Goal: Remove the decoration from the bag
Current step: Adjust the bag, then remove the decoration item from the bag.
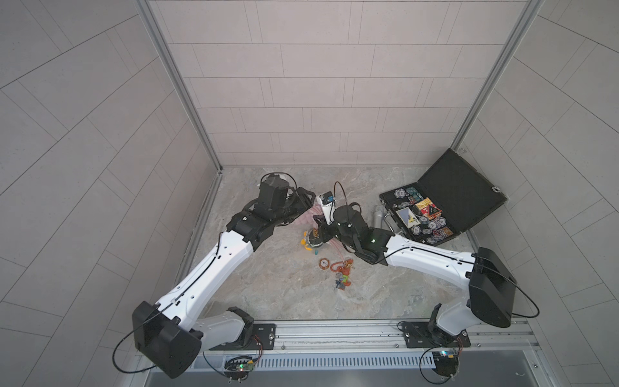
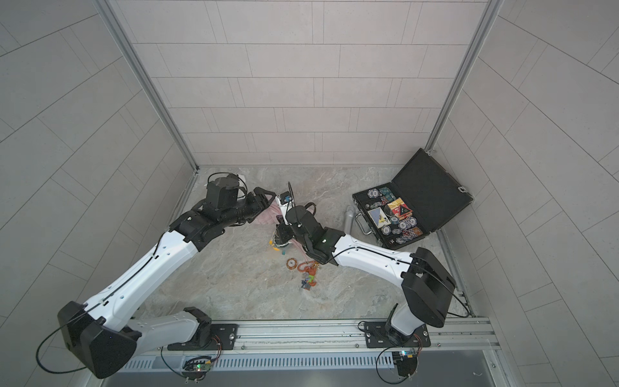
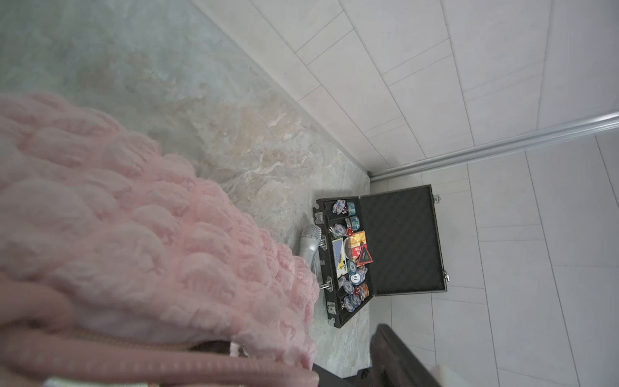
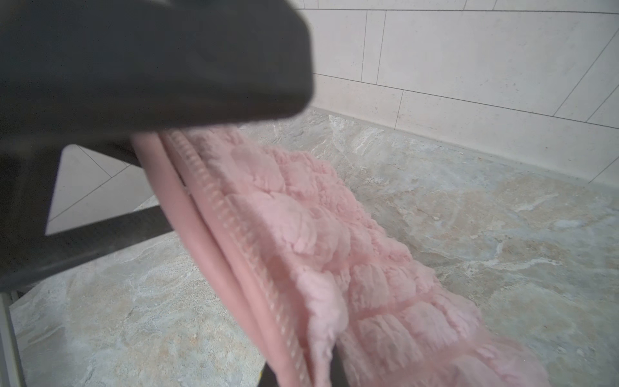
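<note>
The pale pink bubble-quilted bag (image 1: 307,216) lies at the back of the table between my two arms, mostly hidden by them in both top views. It fills only part of the left wrist view (image 3: 134,217) and the right wrist view (image 4: 335,251). My right gripper (image 4: 301,375) is shut on the bag's zipper edge and pink cord strap (image 4: 207,234). My left gripper (image 1: 305,200) stands open at the bag's far end, with one dark finger (image 3: 395,355) clear of the fabric. A yellow-and-black decoration (image 1: 310,239) sits by the right gripper (image 1: 319,231). Orange and blue charms (image 1: 342,269) lie in front, by pink cords; I cannot tell whether they are attached.
An open black case (image 1: 469,187) with poker chips and cards stands at the back right. A silver microphone (image 1: 377,216) lies beside it. A round orange disc (image 1: 324,263) rests near the charms. Tiled walls close in the left, back and right sides.
</note>
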Controlling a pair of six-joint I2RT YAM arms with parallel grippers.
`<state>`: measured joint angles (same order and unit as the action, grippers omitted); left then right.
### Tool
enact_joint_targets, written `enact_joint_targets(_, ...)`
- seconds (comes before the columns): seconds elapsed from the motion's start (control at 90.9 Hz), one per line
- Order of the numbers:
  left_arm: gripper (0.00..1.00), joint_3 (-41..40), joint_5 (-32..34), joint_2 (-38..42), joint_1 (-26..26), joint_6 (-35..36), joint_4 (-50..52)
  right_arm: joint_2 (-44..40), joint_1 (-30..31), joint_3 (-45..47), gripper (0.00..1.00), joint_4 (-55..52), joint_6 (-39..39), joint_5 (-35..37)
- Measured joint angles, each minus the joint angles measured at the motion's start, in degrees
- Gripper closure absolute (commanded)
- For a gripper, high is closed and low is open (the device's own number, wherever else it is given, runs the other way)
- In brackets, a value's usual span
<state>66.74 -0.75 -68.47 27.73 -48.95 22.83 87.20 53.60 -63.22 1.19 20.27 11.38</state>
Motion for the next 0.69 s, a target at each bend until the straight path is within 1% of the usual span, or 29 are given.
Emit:
enact_joint_targets(0.143,0.27,-0.37,-5.2,2.99,-0.46,9.18,-0.9,-2.67,-1.7,0.46,1.0,-0.55,4.39,-0.85)
enact_joint_targets(0.231,0.27,-1.25,-8.59,5.57,-0.92,16.15,-0.85,-4.0,-3.17,0.46,1.0,-1.38,7.52,-1.77)
enact_joint_targets(0.473,0.3,-6.73,-18.25,13.33,-1.2,33.51,0.52,-7.15,-7.06,0.68,1.0,-4.76,15.98,-5.68)
enact_joint_targets(0.583,0.32,-12.07,-20.94,15.3,-1.2,38.47,0.07,-8.81,-7.91,0.72,1.0,-6.32,18.03,-7.45)
enact_joint_targets(0.693,0.33,-19.06,-22.38,15.72,-1.2,40.37,-3.69,-10.8,-8.35,0.72,1.0,-7.28,19.28,-9.62)
